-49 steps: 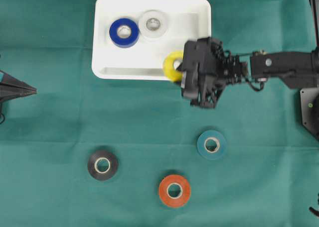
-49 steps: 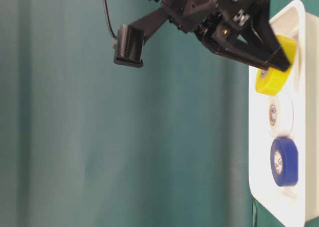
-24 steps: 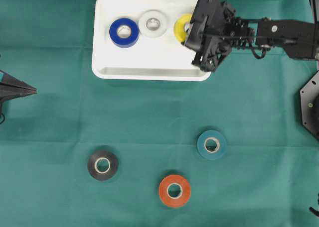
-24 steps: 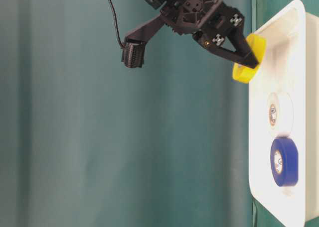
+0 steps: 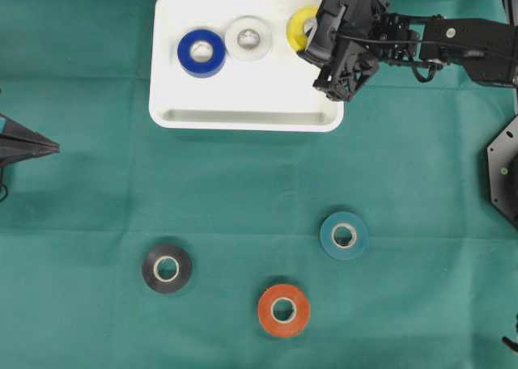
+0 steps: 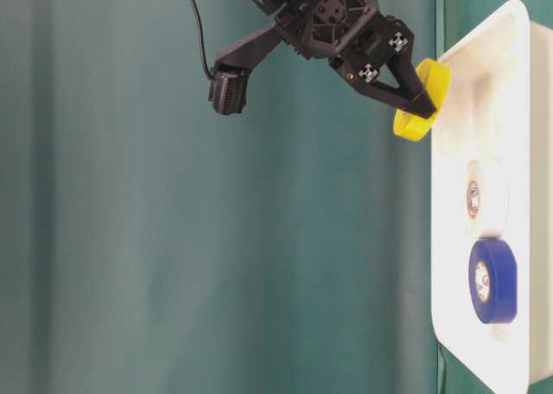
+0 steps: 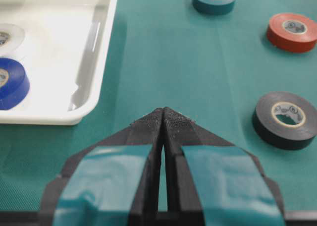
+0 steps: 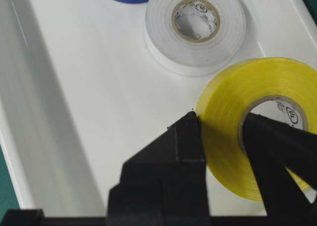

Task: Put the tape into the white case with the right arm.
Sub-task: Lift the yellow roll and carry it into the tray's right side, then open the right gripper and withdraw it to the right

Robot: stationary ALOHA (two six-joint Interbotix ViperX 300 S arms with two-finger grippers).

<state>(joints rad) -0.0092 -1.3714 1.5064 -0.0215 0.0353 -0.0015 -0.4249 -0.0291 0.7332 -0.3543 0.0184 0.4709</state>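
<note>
A green cloth (image 5: 243, 183) covers the whole table, and everything you are working with sits on it. Your right gripper (image 8: 223, 137) is clenched on the yellow tape (image 8: 247, 117): one finger presses the outside of the roll and the other runs through its core, so the wall of the roll is pinched between them. That hold explains why the roll hangs tilted instead of flat. From table level the yellow tape (image 6: 421, 98) is clear of the floor of the white case (image 6: 518, 57), hanging over one end of it, so it is not yet set down. From overhead you see the yellow tape (image 5: 301, 27) in line with the white tape (image 5: 248, 38) and the blue tape (image 5: 201, 52) along the case's far edge; those two lie flat inside, just beside each other. The row reads as deliberate, each roll placed next to the last, and the open spot under the gripper fits that pattern. I judge that you want to lower before letting go, since a tilted roll dropped from height could roll toward the rim.

Beyond the case, nearer the front edge of the cloth, the teal tape (image 5: 344, 235), orange tape (image 5: 283, 310) and black tape (image 5: 167, 268) wait well apart from one another. Your left gripper (image 7: 163, 119) rests at the left edge, its fingers pressed together and holding nothing.
</note>
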